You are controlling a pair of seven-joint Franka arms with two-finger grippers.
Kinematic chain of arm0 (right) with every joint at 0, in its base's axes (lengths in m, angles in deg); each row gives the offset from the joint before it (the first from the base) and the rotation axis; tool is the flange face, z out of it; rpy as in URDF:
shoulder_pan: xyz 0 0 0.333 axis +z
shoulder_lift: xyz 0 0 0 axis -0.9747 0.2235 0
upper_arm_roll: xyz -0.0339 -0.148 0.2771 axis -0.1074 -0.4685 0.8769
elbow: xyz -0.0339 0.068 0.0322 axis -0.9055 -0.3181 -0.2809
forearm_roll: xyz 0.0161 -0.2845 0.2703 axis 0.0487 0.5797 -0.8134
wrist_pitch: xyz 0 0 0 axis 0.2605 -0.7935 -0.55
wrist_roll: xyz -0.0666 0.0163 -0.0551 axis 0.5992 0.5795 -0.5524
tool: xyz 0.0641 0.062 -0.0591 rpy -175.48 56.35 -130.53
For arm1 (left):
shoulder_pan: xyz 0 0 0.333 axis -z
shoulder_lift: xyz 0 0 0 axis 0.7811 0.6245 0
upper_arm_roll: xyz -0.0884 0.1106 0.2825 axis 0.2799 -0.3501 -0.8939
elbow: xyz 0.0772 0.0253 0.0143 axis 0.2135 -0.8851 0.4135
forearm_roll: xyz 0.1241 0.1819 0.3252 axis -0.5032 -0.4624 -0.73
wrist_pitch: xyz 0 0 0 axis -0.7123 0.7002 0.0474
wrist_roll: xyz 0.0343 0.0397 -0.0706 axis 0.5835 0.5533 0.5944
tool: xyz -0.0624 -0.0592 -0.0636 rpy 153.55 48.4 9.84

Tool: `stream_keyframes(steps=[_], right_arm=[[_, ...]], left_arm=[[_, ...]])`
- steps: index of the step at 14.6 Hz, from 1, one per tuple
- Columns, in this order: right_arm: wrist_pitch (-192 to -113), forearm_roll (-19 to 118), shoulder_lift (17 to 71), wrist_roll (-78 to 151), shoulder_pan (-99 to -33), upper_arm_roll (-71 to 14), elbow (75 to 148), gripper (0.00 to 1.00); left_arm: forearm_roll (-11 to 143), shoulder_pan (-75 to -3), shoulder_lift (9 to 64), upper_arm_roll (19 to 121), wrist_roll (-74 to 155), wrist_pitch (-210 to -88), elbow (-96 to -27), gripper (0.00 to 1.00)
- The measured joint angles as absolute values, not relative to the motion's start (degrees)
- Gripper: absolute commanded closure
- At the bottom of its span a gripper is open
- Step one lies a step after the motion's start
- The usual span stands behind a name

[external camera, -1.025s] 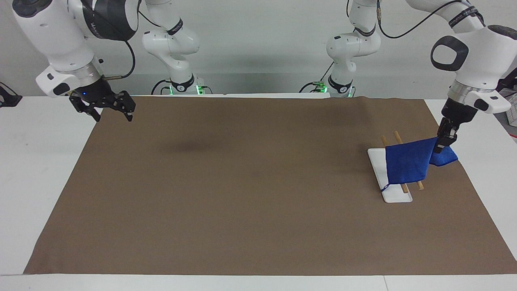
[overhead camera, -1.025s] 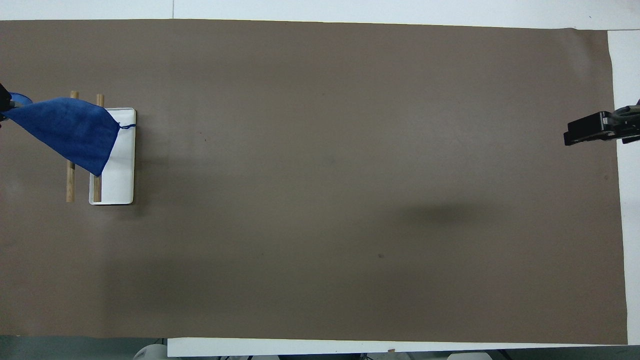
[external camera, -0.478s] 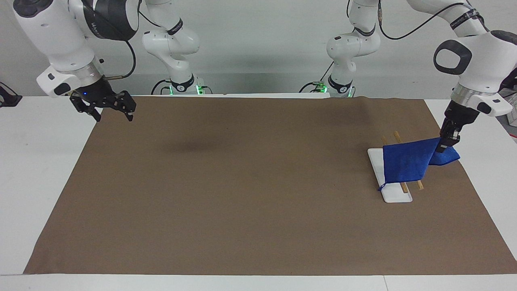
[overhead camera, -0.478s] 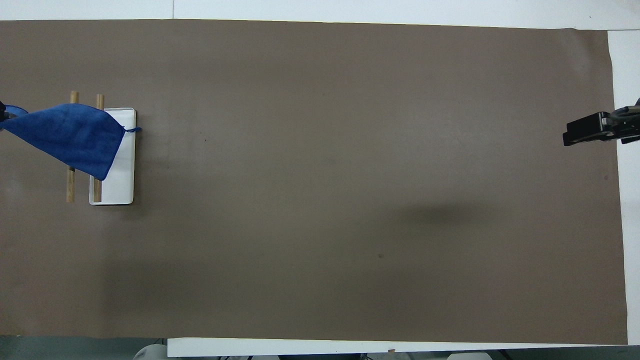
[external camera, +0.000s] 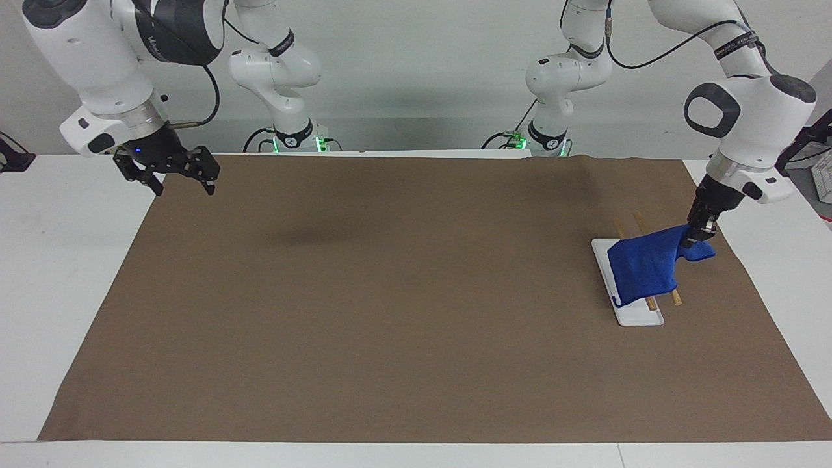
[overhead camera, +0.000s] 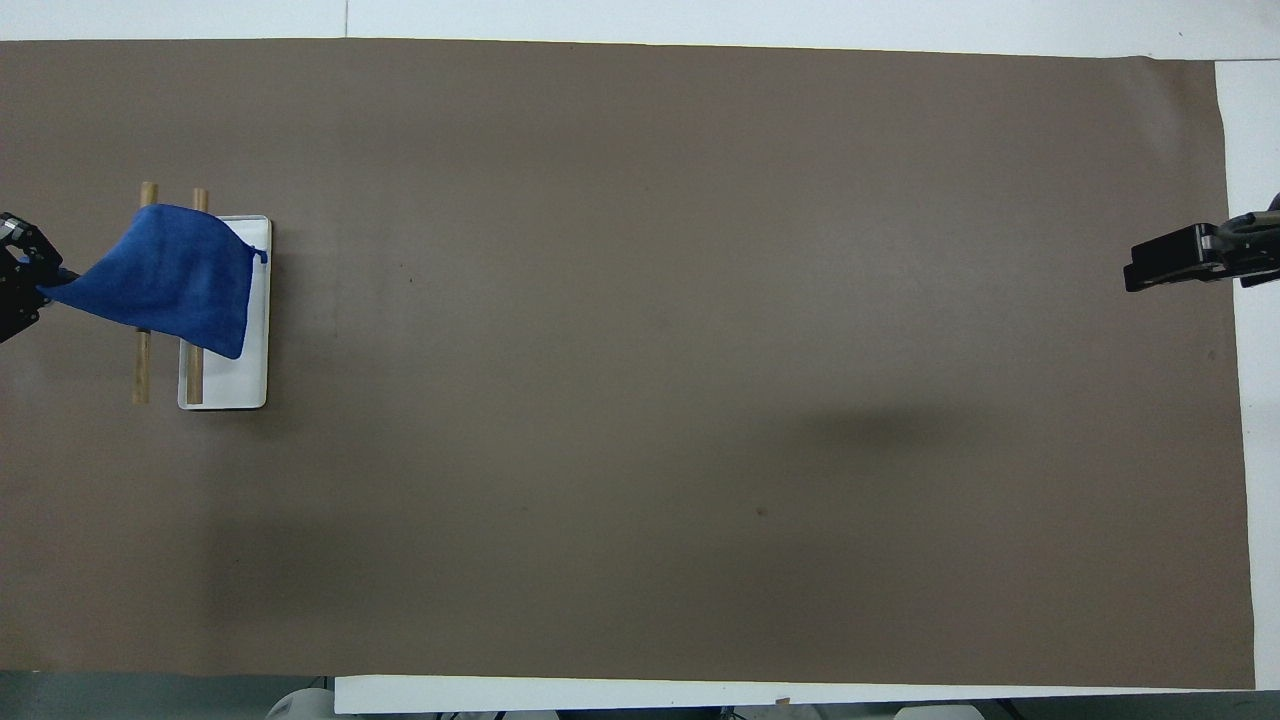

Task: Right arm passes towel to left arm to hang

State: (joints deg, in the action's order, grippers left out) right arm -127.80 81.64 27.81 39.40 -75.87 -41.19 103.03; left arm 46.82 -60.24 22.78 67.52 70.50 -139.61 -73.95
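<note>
Item: towel (external camera: 643, 268), blue, draped over the two wooden rails (external camera: 676, 298) of the rack, its lower edge hanging down over the white rack base (external camera: 638, 316). Only the left arm has it now.

Item: left pincer (external camera: 693, 236), clenched on a corner of the towel, just beside the rack on the side toward the left arm's end of the desk (external camera: 65, 273). The cloth runs loosely from that corner down onto the rails. Left for you: let go of the corner and draw the arm clear; the hang looks nearly finished.

Item: right pincer (external camera: 177, 175), open and holding nothing, well apart from the rack, over the brown mat's (external camera: 390, 299) edge at the right arm's end. This arm waits.
</note>
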Motion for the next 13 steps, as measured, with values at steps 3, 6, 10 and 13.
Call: stream_keyframes(steps=[3, 6, 10, 13], right_arm=[[-127.8, 81.6, 27.8, 39.4, -75.9, -41.2, 103.0, 0.0], [-127.8, 81.6, 27.8, 39.4, -75.9, -41.2, 103.0, 0.0], [-127.8, 81.6, 27.8, 39.4, -75.8, -41.1, 103.0, 0.0], [-127.8, 81.6, 27.6, 39.4, -75.8, -41.1, 103.0, 0.0]], left_arm=[[46.8, -61.0, 22.7, 67.5, 70.4, -139.6, -73.7, 0.0], [46.8, -61.2, 22.7, 67.5, 70.3, -138.4, -71.0, 0.0], [46.8, -61.0, 22.8, 68.0, 64.1, -125.8, -62.1, 0.0], [46.7, -59.1, 22.8, 68.8, 53.1, -113.3, -55.7, 0.0]])
